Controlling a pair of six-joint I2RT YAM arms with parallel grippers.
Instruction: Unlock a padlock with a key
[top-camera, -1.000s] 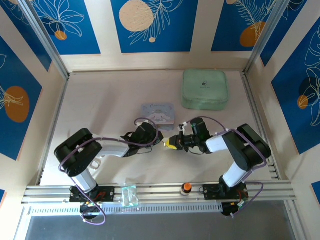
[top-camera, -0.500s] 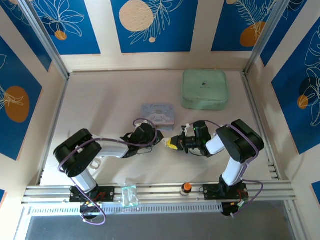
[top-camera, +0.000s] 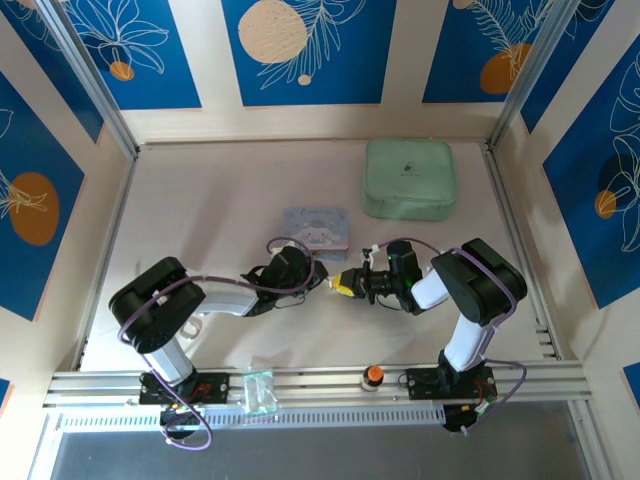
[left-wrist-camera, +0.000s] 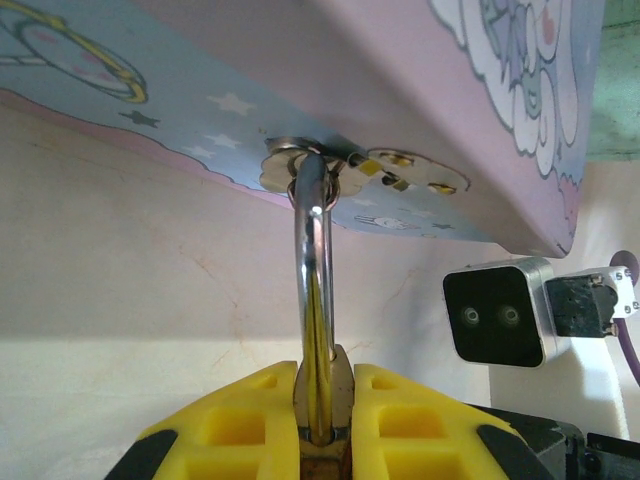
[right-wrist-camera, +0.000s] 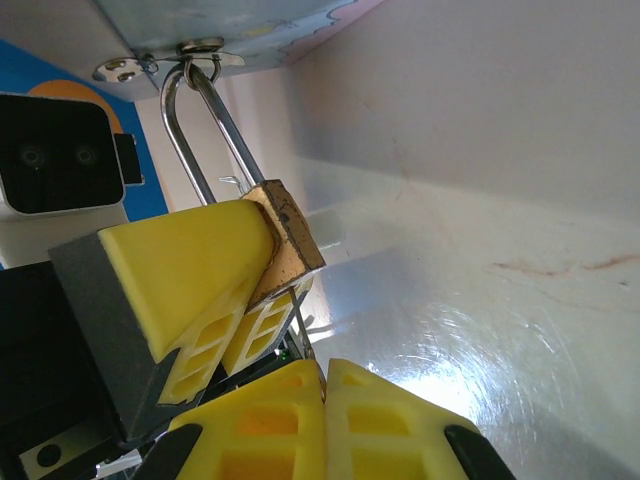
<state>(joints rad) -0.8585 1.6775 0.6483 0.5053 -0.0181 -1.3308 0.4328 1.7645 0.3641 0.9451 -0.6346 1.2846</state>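
The brass padlock (right-wrist-camera: 290, 245) hangs by its silver shackle (left-wrist-camera: 313, 290) from the hasp (right-wrist-camera: 200, 50) on the front of the blue cartoon tin (top-camera: 316, 226). My left gripper (left-wrist-camera: 322, 385) is shut on the padlock body, one yellow finger (right-wrist-camera: 185, 270) on each side of it. The thin silvery key (right-wrist-camera: 301, 325) runs from the padlock's underside down into my right gripper (right-wrist-camera: 325, 375), which is shut on it. In the top view both grippers meet just in front of the tin, the left gripper (top-camera: 316, 279) facing the right gripper (top-camera: 346, 284).
A pale green case (top-camera: 409, 178) lies at the back right of the table. An orange-topped knob (top-camera: 373, 376) and a clear plastic piece (top-camera: 258, 390) sit on the front rail. Blue patterned walls close in the table on three sides.
The right arm's elbow has swung in to the left and its forearm has folded closer. Both grippers stay at the padlock, and the left arm has not moved.
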